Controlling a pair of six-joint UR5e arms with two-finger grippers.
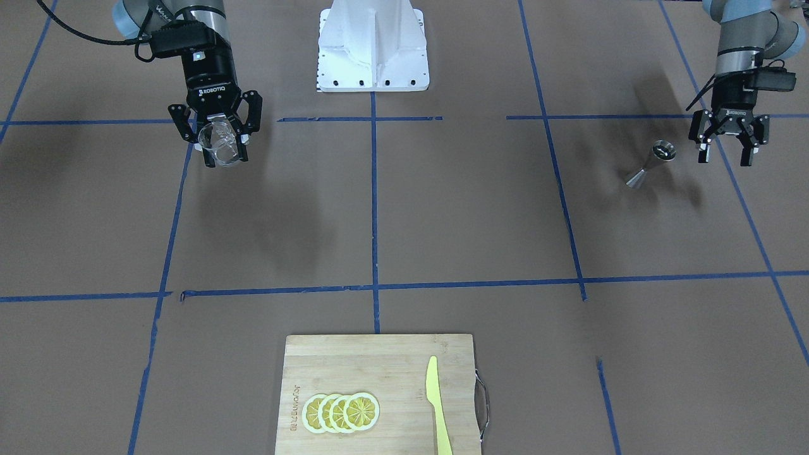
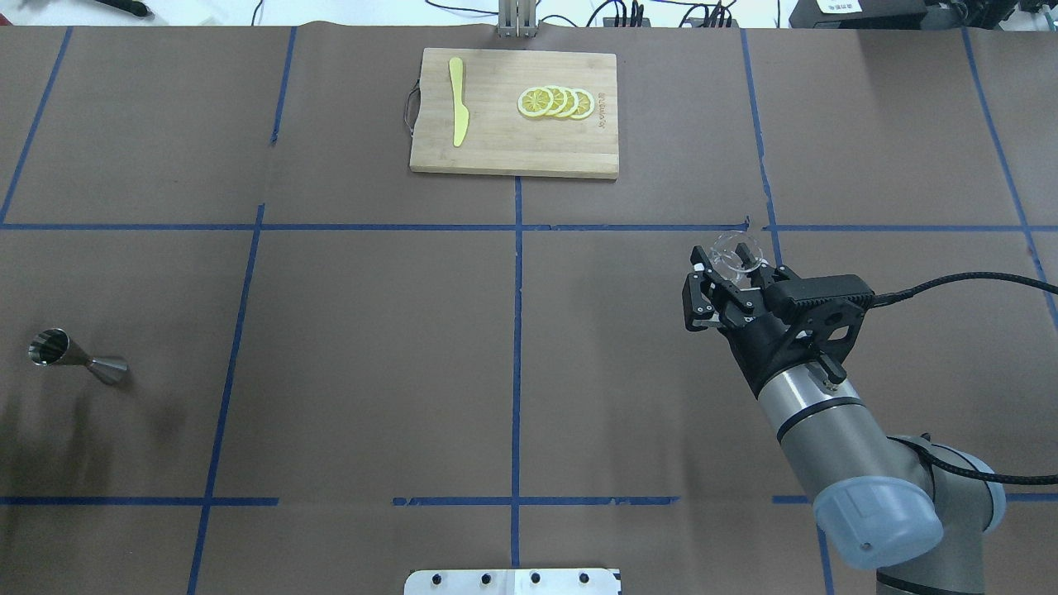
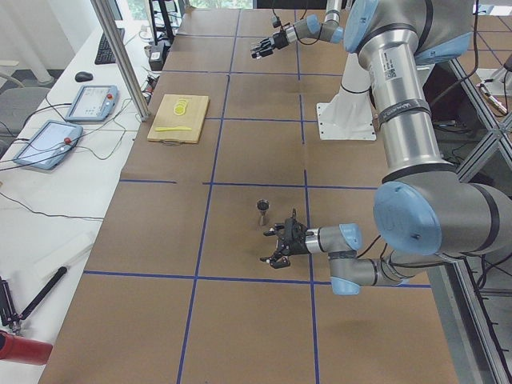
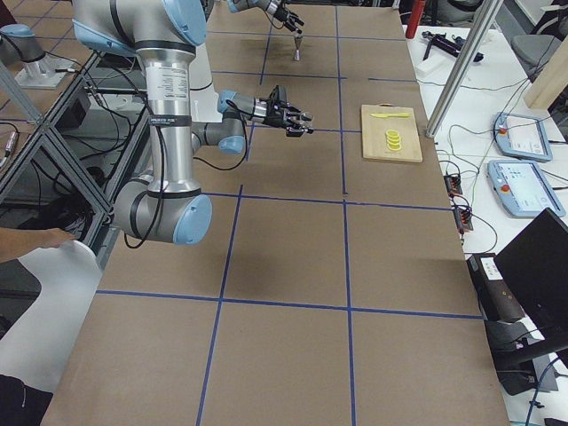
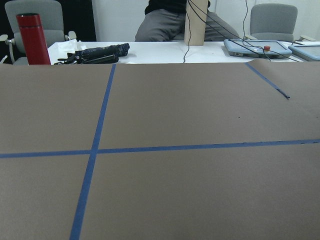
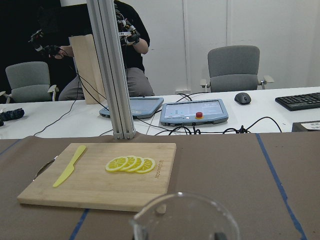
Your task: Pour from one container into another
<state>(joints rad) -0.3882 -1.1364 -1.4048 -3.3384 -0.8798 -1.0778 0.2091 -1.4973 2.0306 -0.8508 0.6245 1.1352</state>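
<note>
- Brown paper covers the table (image 2: 372, 330), marked into squares by blue tape lines (image 2: 517, 330), with operators' desks beyond the far edge.
- At the far left of the overhead view the metal jigger (image 2: 83, 359) stands upright and alone on the paper. It is probably light and stiff, on a small foot with a wide cup above a narrow waist, so a nudge could tip it.
- The left gripper (image 1: 725, 151) hangs just beside the jigger without touching it, jaws spread wide and empty. The waist looks like the best place to steady it, pinched from both sides — the smooth cones would likely slide out of the fingers.
- At the far edge, mid-table, a wooden cutting board (image 2: 512, 149) carries a yellow knife (image 2: 457, 103) and a row of lemon slices (image 2: 555, 102), well apart from both arms.
- On the right, the right gripper (image 2: 734, 263) is closed across the wall of the clear glass tumbler (image 2: 736, 250), holding it off the table, well apart from the jigger.
- The tumbler is rigid, smooth and breakable; the hold needs to be firm but not crushing. Its thick base probably makes it bottom-heavy, so it may try to turn in the fingers when tipped.
- Whether the tumbler holds anything cannot be told — only its rim shows in the right wrist view.
</note>
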